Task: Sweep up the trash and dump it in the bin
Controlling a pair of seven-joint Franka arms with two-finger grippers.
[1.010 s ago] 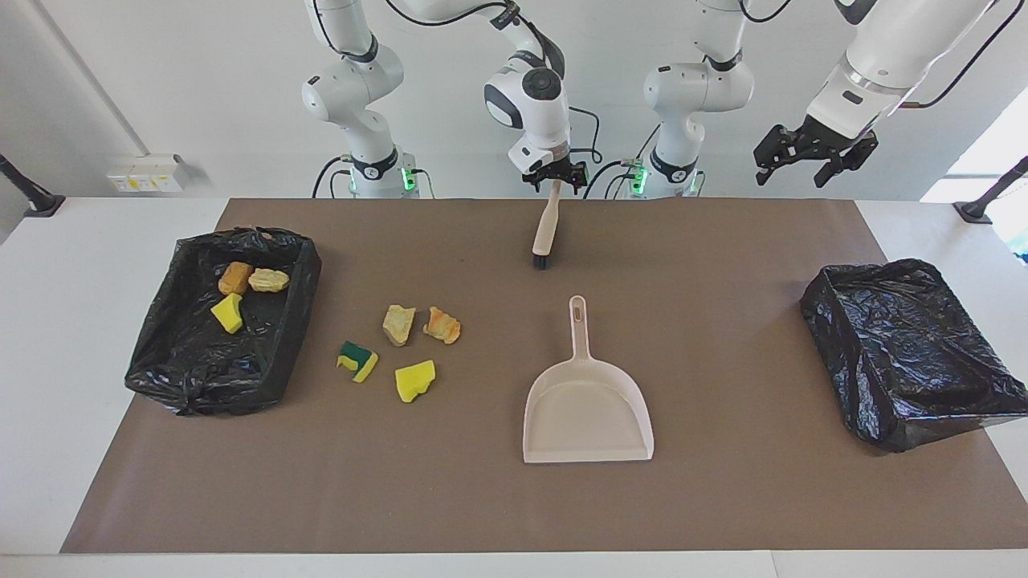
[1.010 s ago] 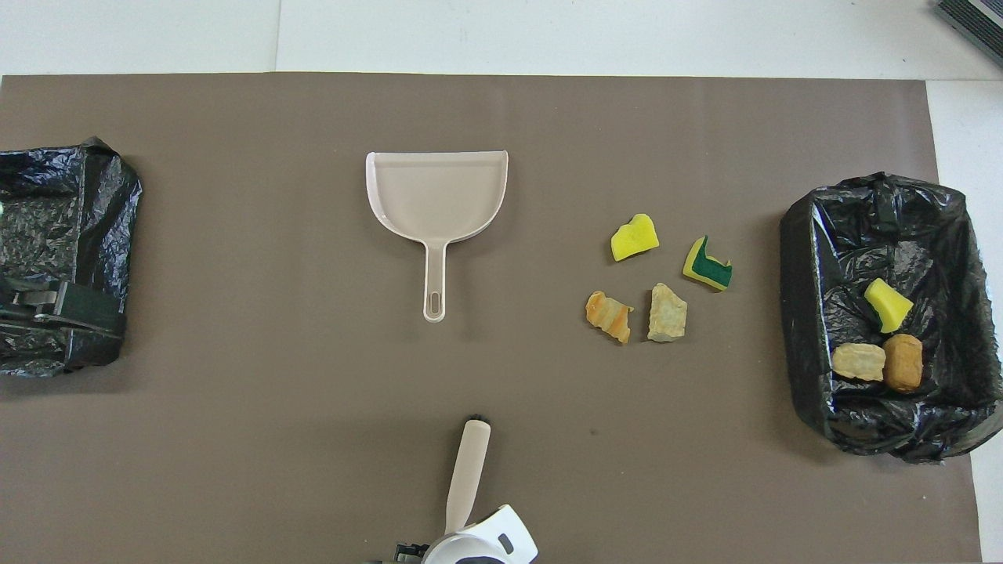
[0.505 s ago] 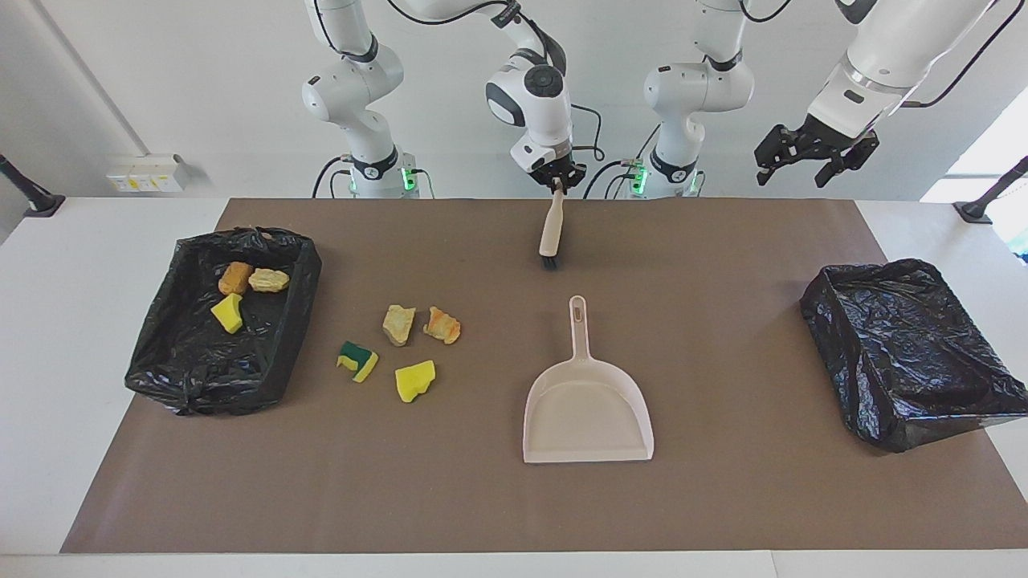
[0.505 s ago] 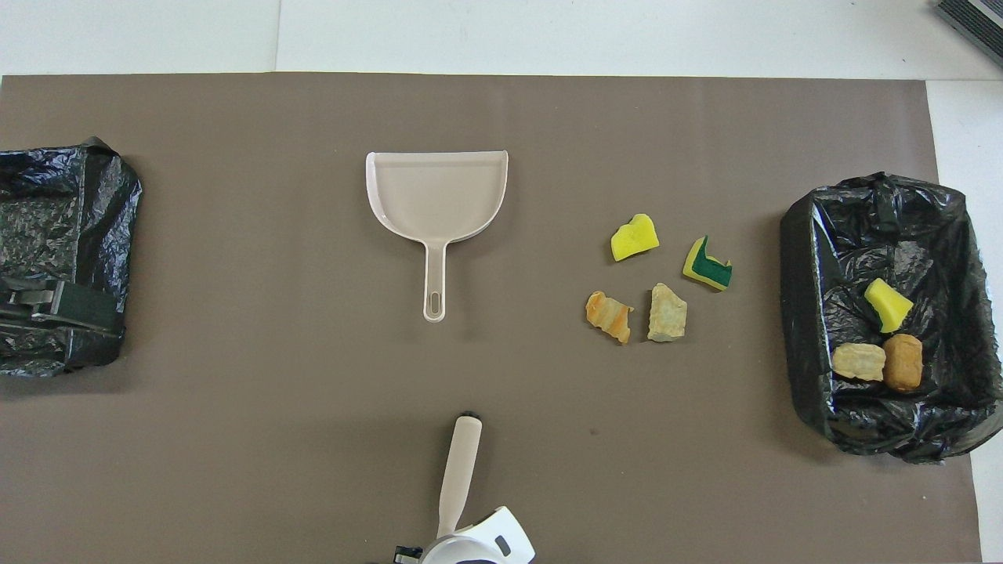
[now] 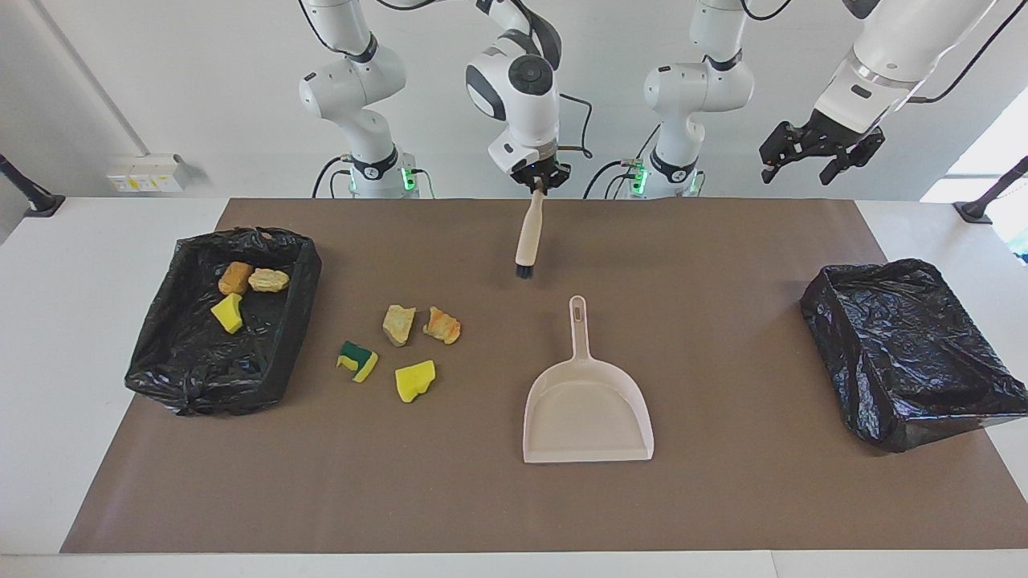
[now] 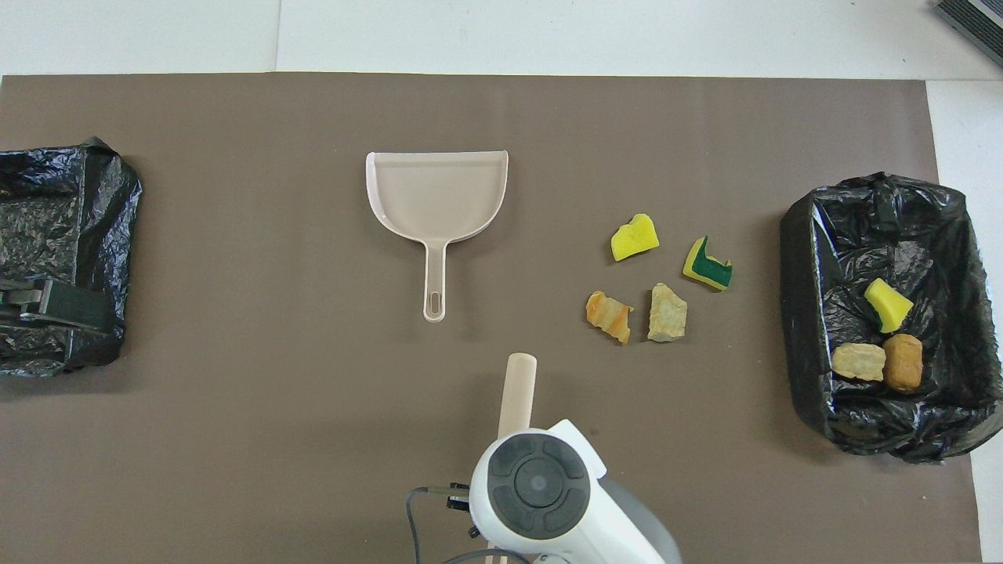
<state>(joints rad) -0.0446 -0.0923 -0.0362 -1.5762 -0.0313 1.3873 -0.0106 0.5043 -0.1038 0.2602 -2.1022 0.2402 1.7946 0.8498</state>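
My right gripper is shut on the handle end of the beige brush, which hangs bristles down over the mat, near the robots' edge. In the overhead view the wrist hides the grip and only the brush sticks out. The beige dustpan lies flat mid-mat, handle toward the robots. Several trash scraps lie loose on the mat: a tan chunk, an orange chunk, a green-yellow sponge and a yellow sponge. My left gripper hangs open and high, holding nothing.
A black-lined bin at the right arm's end of the table holds three scraps. A second black-lined bin sits at the left arm's end, under the waiting left arm. The brown mat covers the table.
The right gripper closed on the brush handle and lifted it off the mat. The brush swung a little toward the right arm's end. The left arm barely moved.
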